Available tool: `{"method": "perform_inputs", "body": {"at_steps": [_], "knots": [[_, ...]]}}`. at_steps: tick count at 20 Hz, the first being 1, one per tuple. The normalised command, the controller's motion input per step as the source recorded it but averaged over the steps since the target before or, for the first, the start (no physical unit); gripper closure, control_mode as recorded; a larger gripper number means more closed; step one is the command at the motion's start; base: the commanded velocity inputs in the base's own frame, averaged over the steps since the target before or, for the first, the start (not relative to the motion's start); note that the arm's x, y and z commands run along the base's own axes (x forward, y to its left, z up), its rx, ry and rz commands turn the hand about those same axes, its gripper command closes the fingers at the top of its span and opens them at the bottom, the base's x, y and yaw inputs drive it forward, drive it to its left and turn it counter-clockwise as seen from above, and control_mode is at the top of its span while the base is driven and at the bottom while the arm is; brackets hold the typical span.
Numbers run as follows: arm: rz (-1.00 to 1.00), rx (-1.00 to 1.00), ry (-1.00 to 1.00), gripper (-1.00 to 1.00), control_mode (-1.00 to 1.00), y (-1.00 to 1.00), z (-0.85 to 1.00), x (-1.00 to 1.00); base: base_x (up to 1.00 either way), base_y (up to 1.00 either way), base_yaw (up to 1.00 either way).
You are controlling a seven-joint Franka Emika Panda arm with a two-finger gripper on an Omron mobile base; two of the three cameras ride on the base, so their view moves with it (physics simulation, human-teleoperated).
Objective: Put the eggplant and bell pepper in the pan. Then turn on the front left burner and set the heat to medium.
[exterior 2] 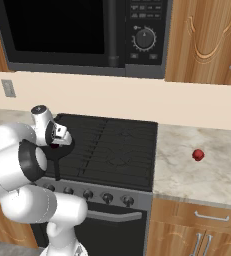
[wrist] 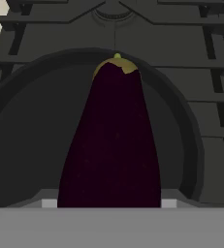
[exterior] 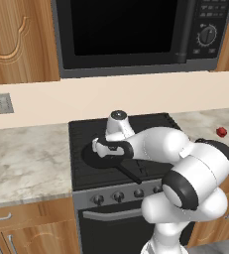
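The tool (exterior: 102,147) is gripping the long, dark purple eggplant (wrist: 111,140) and holding it right over the round black pan (wrist: 26,126) on the dark stove (exterior 2: 117,145). This is step 1. Next, it needs to let go so the eggplant drops in. The small red bell pepper (exterior 2: 198,154) is waiting on the marble worktop (exterior 2: 212,170), well apart.

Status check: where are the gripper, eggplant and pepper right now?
Gripper shut on eggplant, over the pan. Bell pepper on right counter, untouched. Nothing in the way.
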Motion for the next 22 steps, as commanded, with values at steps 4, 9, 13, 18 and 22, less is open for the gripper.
{"method": "perform_inputs", "body": {"at_steps": [4, 9, 13, 18, 22], "knots": [[0.00, -0.01, 0.00, 1.00, -1.00, 0.17, -0.20, 0.06, 0.00, 0.00, 0.00], [-0.01, 0.00, 0.00, -1.00, -1.00, 0.00, 0.00, 0.01, 0.00, 0.00, 0.00], [0.00, 0.00, 0.00, -1.00, -1.00, 0.00, 0.00, 0.00, 0.00, 0.00, 0.00], [0.00, 0.00, 0.00, -1.00, -1.00, -0.01, 0.00, 0.00, 0.00, 0.00, 0.00], [0.00, 0.00, -0.01, -1.00, -1.00, -0.02, 0.21, -0.05, 0.00, 0.00, 0.00]]}}
